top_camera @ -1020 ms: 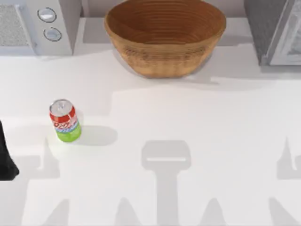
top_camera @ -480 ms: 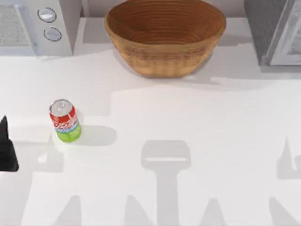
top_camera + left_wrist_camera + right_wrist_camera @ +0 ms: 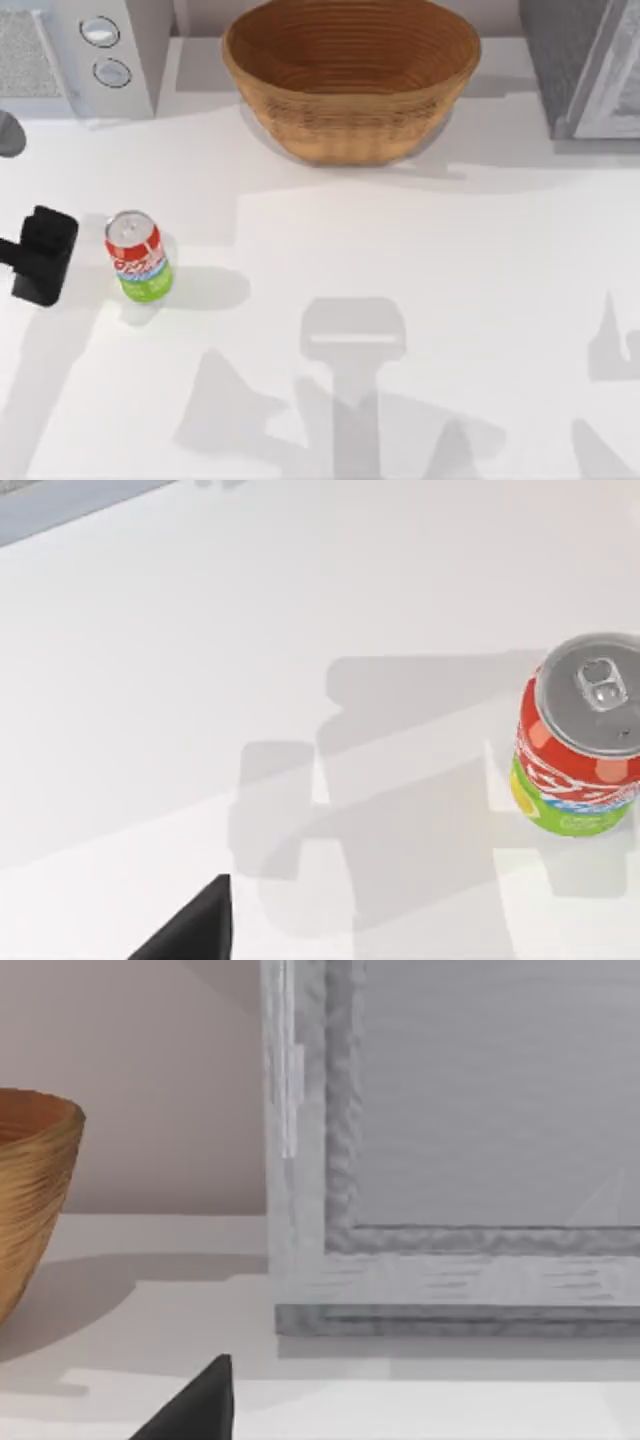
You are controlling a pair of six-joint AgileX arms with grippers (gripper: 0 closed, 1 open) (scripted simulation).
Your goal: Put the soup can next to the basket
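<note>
The soup can (image 3: 138, 256) stands upright on the white table at the left, silver top up, with a red, light blue and lime green label. My left gripper (image 3: 42, 255) hovers just to its left, a small gap between them. The left wrist view looks down on the soup can (image 3: 583, 737), with a black part of my gripper (image 3: 192, 927) at the picture's edge. The tan wicker basket (image 3: 350, 75) sits at the back centre, far from the can. In the right wrist view the basket (image 3: 30, 1185) is seen from the side, and a black part of my right gripper (image 3: 195, 1405) shows.
A white appliance with two round knobs (image 3: 100, 50) stands at the back left. A grey framed appliance (image 3: 585, 65) stands at the back right, close before the right wrist camera (image 3: 450, 1160). Arm shadows lie across the front of the table.
My left gripper has come in from the table's left edge, moving back and rightward until it is beside the soup can. Can and basket have not moved.
</note>
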